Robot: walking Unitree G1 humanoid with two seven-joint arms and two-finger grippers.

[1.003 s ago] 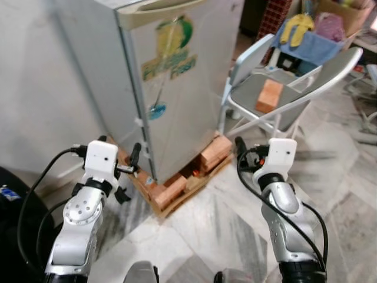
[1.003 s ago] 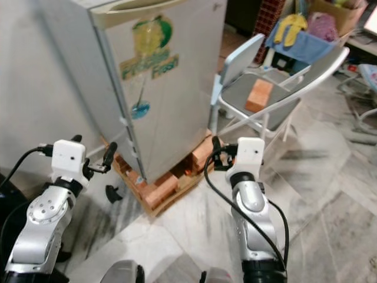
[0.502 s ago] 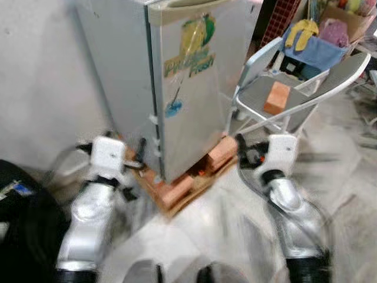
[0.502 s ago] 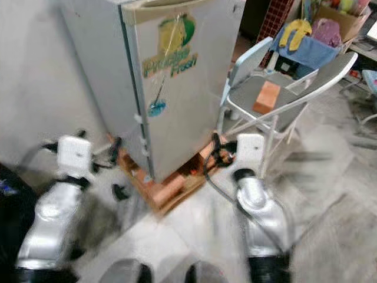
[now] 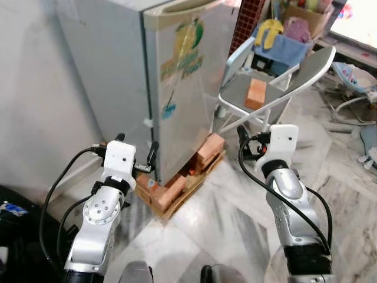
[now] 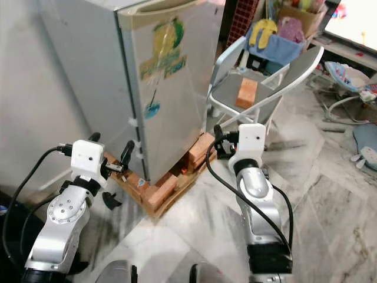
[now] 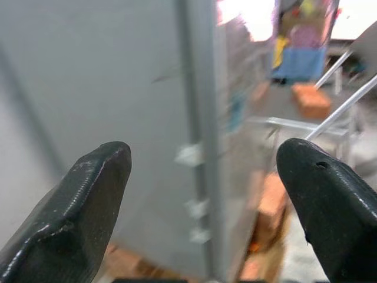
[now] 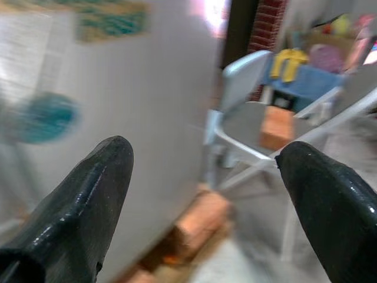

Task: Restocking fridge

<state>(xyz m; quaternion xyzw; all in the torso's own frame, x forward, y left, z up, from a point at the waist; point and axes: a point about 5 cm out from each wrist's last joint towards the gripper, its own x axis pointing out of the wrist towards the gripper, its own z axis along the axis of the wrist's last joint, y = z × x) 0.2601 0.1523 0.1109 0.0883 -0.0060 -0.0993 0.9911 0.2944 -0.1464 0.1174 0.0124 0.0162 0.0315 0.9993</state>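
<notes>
A small grey fridge (image 5: pixel 177 88) with a fruit sticker stands before me, its door closed. It rests on orange bricks (image 5: pixel 171 190) and a wooden pallet. My left gripper (image 5: pixel 136 144) is raised near the fridge's lower left corner, at the hinge side, open and empty. In the left wrist view the left gripper (image 7: pixel 206 194) faces the fridge's corner edge (image 7: pixel 197 135). My right gripper (image 5: pixel 253 141) is raised to the right of the fridge, open, holding nothing. The right wrist view has the right gripper (image 8: pixel 206 188) facing the fridge door (image 8: pixel 135 106) and a chair.
A grey folding chair (image 5: pixel 277 88) stands right of the fridge with a brick (image 5: pixel 256 93) on its seat. Behind it is a blue cloth with yellow gloves (image 5: pixel 270 28). A white wall (image 5: pixel 41 88) runs on the left, and a black object (image 5: pixel 17 230) sits at lower left. Marble floor (image 5: pixel 224 218) lies ahead.
The whole picture has shifted and the blur has cleared, so the camera moved. Both arms keep the same raised pose and both grippers stay open.
</notes>
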